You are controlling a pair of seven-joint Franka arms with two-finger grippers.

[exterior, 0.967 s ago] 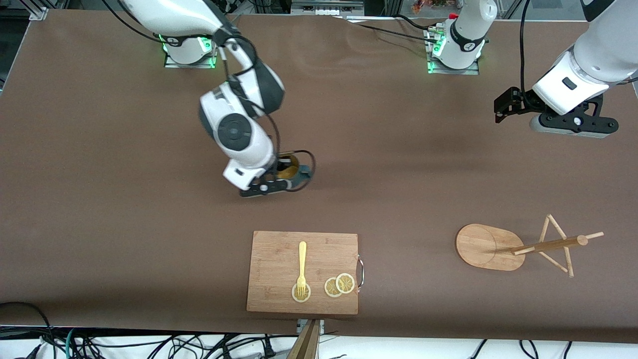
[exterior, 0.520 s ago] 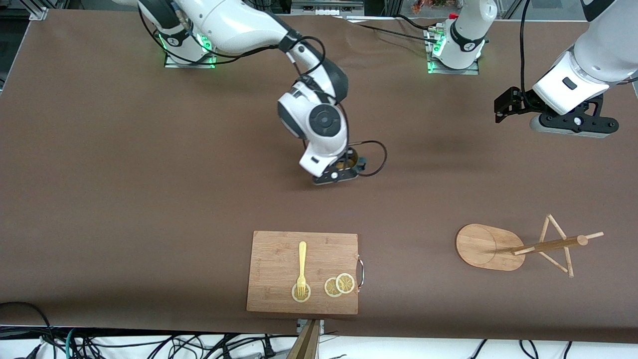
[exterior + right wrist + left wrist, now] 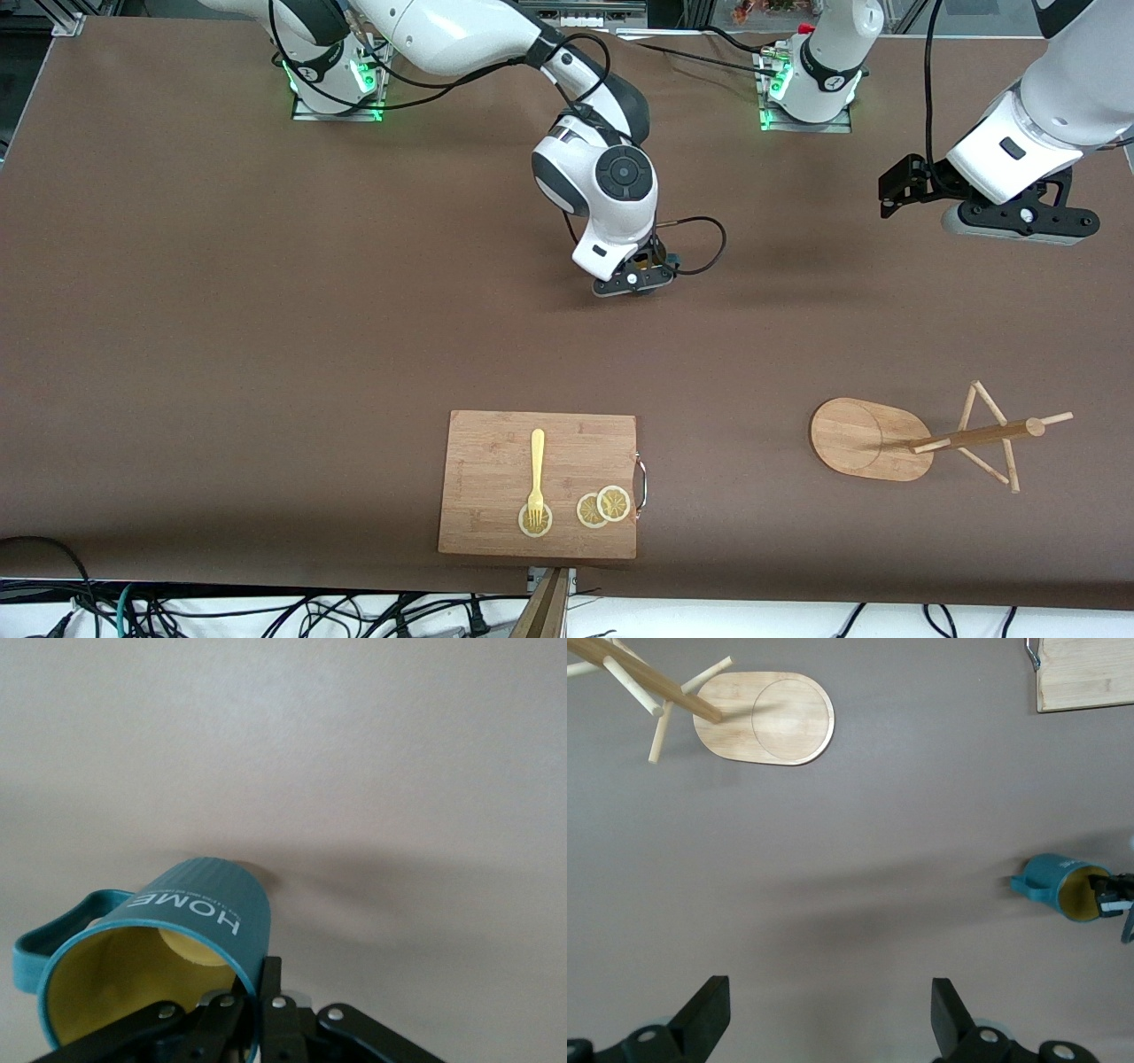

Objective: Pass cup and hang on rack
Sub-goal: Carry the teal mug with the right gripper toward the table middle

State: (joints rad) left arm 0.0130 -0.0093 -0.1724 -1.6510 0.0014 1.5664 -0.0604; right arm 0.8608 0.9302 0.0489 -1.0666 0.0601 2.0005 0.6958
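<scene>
The dark teal cup [image 3: 177, 930], yellow inside and marked HOME, is pinched by its rim in my right gripper [image 3: 257, 988], which is shut on it. In the front view the gripper [image 3: 633, 279] is over the middle of the table and hides most of the cup [image 3: 671, 260]. The left wrist view shows the cup [image 3: 1059, 889] tilted, handle away from the gripper. The bamboo rack [image 3: 864, 439] stands toward the left arm's end, near the front camera, and also shows in the left wrist view [image 3: 766, 718]. My left gripper [image 3: 904, 186] waits open and empty [image 3: 830, 1010] above the table.
A wooden cutting board [image 3: 538, 483] with a yellow fork [image 3: 536, 474] and lemon slices [image 3: 602, 507] lies near the front edge, beside the rack. Its corner shows in the left wrist view [image 3: 1085, 673]. Bare brown table lies between the cup and the rack.
My right arm has carried the cup toward the left arm's end of the table and a little away from the front camera. The left arm has not moved.
</scene>
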